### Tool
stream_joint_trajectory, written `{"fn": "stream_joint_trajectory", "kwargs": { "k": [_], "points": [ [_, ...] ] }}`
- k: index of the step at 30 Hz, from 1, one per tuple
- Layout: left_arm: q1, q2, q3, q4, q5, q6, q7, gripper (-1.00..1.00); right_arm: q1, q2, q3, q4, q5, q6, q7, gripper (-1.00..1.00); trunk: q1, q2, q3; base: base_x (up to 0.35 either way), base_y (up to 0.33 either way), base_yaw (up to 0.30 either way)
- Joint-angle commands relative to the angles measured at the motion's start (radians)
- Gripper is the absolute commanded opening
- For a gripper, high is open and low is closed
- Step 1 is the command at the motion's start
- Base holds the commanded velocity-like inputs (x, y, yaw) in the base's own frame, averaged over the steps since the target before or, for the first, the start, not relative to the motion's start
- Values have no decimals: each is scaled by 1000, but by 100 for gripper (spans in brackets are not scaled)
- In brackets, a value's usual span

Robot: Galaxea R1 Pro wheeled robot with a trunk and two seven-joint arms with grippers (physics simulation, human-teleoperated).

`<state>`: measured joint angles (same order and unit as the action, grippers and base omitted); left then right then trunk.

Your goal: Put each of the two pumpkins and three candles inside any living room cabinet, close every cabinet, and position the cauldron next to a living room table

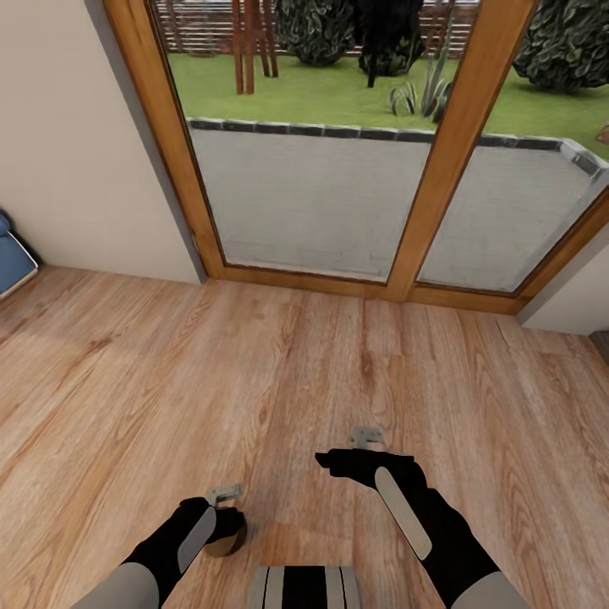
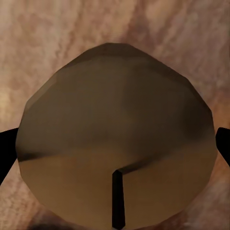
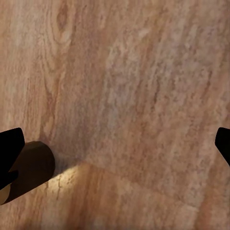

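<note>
Candle [image 2: 115, 143] sits between the left gripper [image 1: 227, 518] fingers, seemingly gripped.

Left gripper [image 1: 227, 529] fingertips are sitting hidden behind the candle [image 2: 115, 143] it's carrying, both wrist views are clipping finger tips at the frame edges, and a blue object [image 1: 13, 258] is getting cropped at the head view's left.

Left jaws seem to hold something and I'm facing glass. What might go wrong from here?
1. The stubby brownish round-topped candle sits in the left gripper with the fingers touching only its outer edge. A jolt may drop it onto the wooden plank floor.
2. The wood-framed glass door is straight ahead, so driving forward risks hitting it.
</note>
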<state>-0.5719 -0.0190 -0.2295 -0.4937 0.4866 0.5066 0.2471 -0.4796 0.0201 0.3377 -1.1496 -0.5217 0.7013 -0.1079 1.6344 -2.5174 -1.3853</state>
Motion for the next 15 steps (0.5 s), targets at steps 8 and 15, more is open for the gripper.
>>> {"fn": "stream_joint_trajectory", "kwargs": {
  "k": [8,15],
  "points": [
    [0,0,-7,-2,10,4,9,-100,0,0,1,-1,-11,3,-10,100,-1,0,3,0,0,0],
    [0,-1,-7,-2,10,4,10,-100,0,0,1,-1,-10,3,-10,100,-4,2,30,0,0,0]
  ]
}}
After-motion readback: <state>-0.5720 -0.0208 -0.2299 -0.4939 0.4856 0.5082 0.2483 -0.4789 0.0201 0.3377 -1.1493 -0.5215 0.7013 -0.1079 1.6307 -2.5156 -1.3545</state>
